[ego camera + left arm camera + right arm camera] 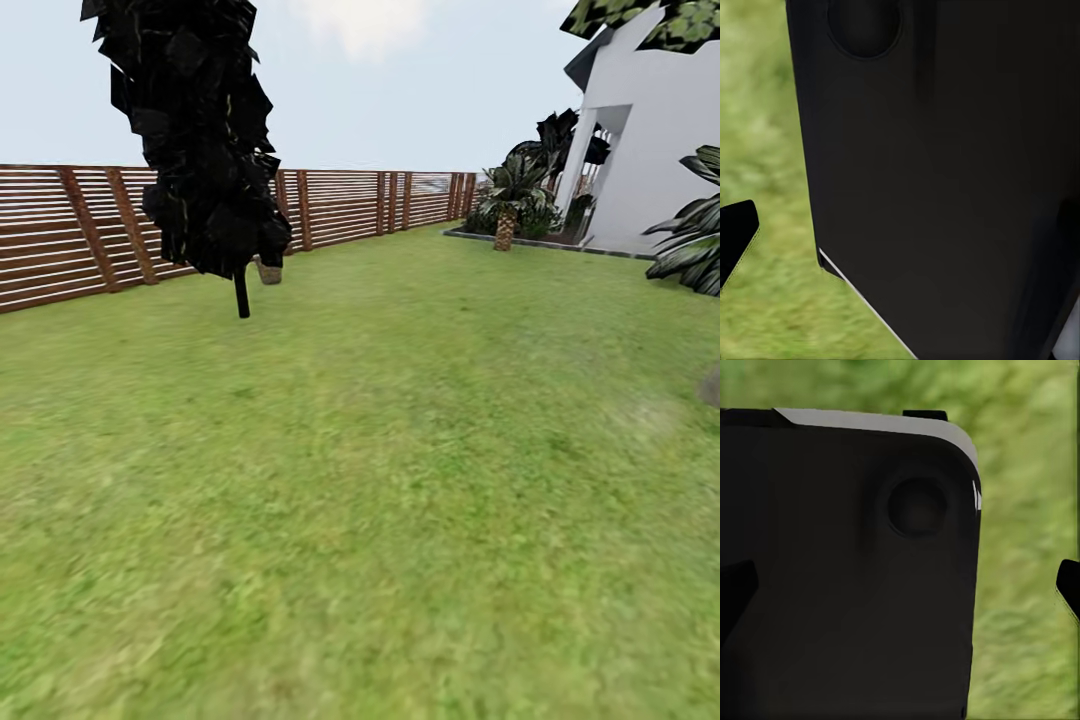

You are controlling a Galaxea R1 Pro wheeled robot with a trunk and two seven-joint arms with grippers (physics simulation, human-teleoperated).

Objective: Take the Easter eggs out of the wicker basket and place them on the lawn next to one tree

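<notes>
Green, mottled lawn fills the near ground of the head view and runs back to the far boundary; no egg or basket lies on the stretch shown; dark leafy tree on a thin black stem stands at about eleven o'clock, its stem meeting the grass well short of the fence; a small brown object at its foot, just to the right of the stem, is too small to identify; brown slatted fence crosses from nine o'clock toward twelve o'clock behind the tree; short palm with a scaly trunk stands at about one o'clock beside a grey-edged bed; white house rises at two o'clock, with dark foliage against its wall; broad-leafed shrub enters at three o'clock; pale sky lies above the fence line.

Left wrist view: a large black housing of the robot's body sits close before the lens, with a round recess near one corner and a thin pale edge line; blurred grass shows beside it; a black fingertip juts in at the frame's border; the state of the left jaws cannot be told.

Right wrist view: a similar black housing with a pale rim and a round recess blocks most of the frame over blurred grass; dark fingertips show at both side borders; the state of the right jaws cannot be told.
</notes>
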